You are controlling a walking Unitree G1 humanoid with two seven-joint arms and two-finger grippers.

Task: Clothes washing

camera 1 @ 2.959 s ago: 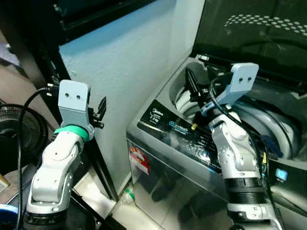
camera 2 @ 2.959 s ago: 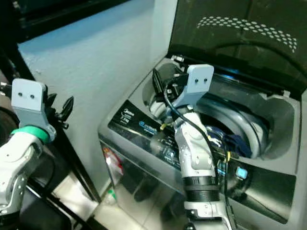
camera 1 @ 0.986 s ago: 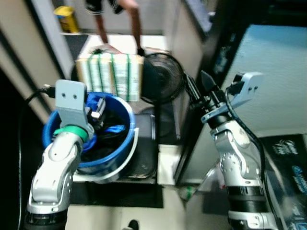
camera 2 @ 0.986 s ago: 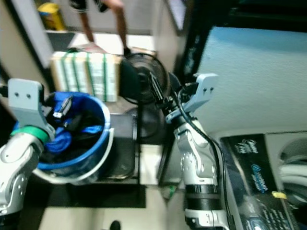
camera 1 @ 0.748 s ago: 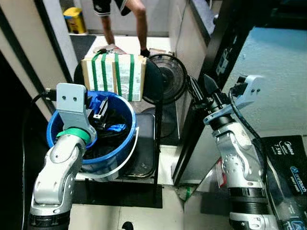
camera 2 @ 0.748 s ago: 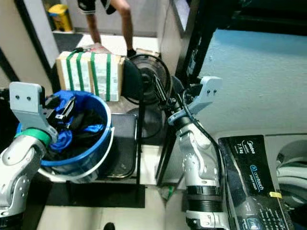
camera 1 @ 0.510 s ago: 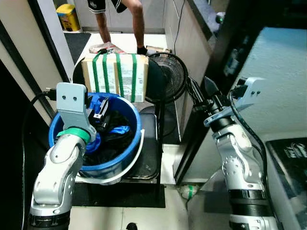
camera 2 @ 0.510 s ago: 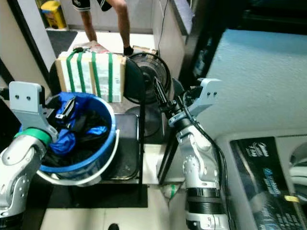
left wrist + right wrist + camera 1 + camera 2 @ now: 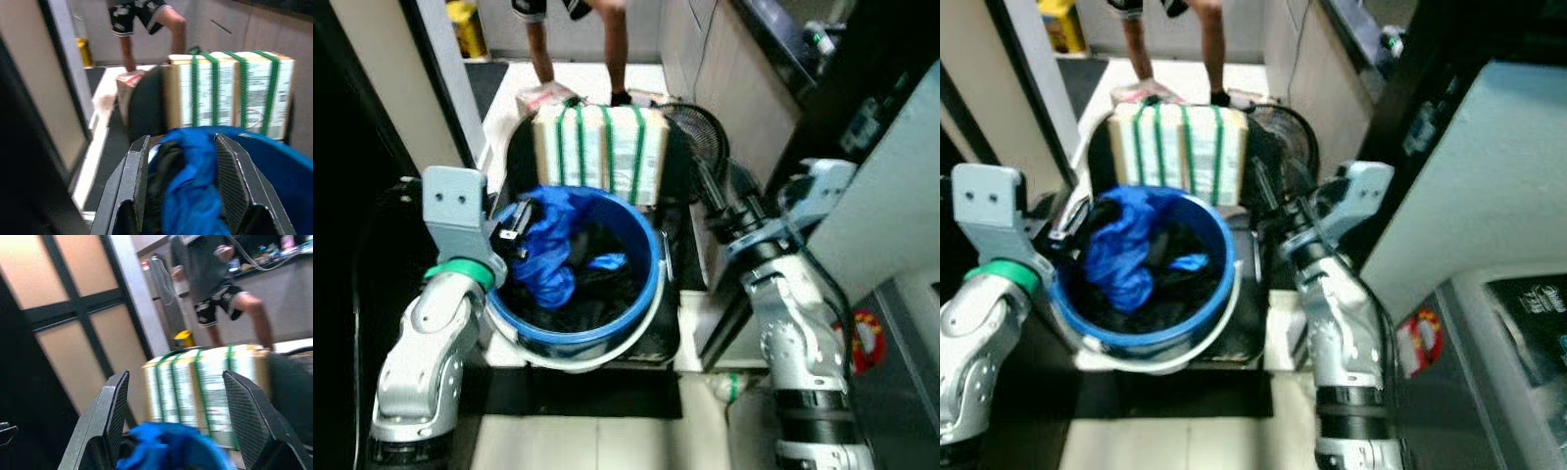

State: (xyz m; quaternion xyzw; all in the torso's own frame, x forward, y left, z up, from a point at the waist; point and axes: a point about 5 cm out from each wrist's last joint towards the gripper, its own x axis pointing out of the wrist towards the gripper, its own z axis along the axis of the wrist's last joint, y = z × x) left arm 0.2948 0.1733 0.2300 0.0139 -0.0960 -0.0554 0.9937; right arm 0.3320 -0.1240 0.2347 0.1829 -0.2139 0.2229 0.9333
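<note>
A blue bucket (image 9: 576, 339) holds a bright blue garment (image 9: 548, 250) on top of dark clothes (image 9: 605, 296). It stands on a black chair seat directly below and ahead of me. My left gripper (image 9: 514, 227) hovers at the bucket's left rim. Its fingers (image 9: 134, 186) are open, and past them lies the blue garment (image 9: 195, 196). My right gripper (image 9: 724, 191) is raised to the right of the bucket, open and holding nothing, and points toward a strapped box (image 9: 205, 382). The corner of the washing machine (image 9: 1518, 323) sits at the lower right.
A cardboard box with green straps (image 9: 599, 157) stands just behind the bucket. A black floor fan (image 9: 697, 125) is beside it. A person's legs (image 9: 578, 39) are on the tiled floor beyond. A dark door frame (image 9: 431, 69) runs along the left, and a grey cabinet (image 9: 1489, 166) rises on the right.
The view has swung left from the washing machine, so the bucket now sits in the middle and closer. Both grippers stay open and raised, but have swung round too.
</note>
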